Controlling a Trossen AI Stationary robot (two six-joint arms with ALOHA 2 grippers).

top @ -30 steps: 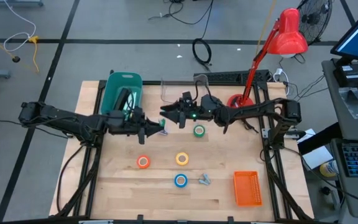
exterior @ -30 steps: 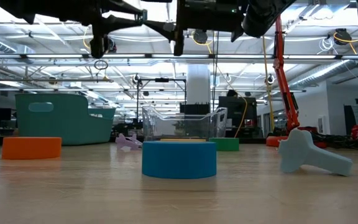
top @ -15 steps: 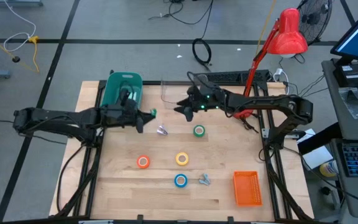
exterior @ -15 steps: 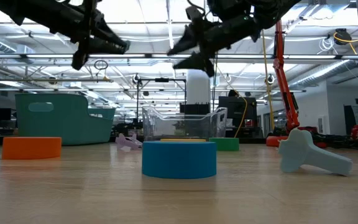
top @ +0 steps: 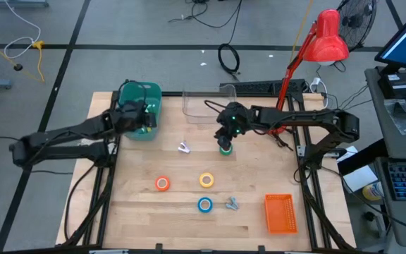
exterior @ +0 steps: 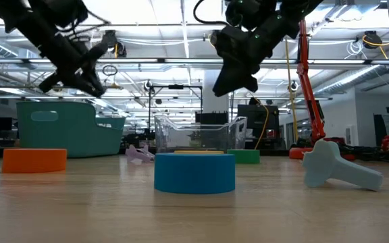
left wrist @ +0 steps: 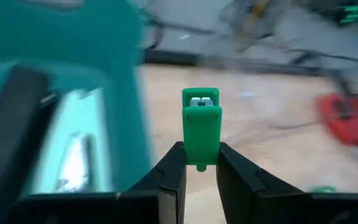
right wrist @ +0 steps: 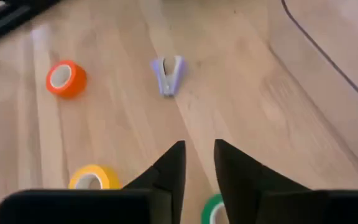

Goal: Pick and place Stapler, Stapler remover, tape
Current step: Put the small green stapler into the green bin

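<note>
My left gripper point(top: 146, 121) is shut on a small green stapler point(left wrist: 201, 127), raised beside the near right corner of the teal bin point(top: 134, 95). My right gripper point(top: 224, 137) points down over the green tape point(top: 225, 149), its fingers a narrow gap apart with nothing between them point(right wrist: 199, 163). The lavender stapler remover point(top: 183, 148) lies on the table between the two arms. Orange tape point(top: 162, 183), yellow tape point(top: 206, 180) and blue tape point(top: 204, 204) lie flat on the near half of the table. My left gripper pinches the green stapler's near end point(left wrist: 201, 158) between its two fingers. The rest of the stapler sticks out forward past the fingertips. It is lifted clear of the table and the bin.
A clear container point(top: 203, 106) stands at the far edge, right of the teal bin. An orange basket point(top: 280, 213) sits near right, and a pale blue-grey tool point(top: 231, 204) lies next to the blue tape. A red lamp point(top: 316, 49) rises at the far right corner.
My left gripper has carried the green stapler from the table's middle toward the left and far side, up to the teal bin. My right gripper has drawn away to the right, tipped down over the green tape, and its fingers have closed to a narrow gap.
</note>
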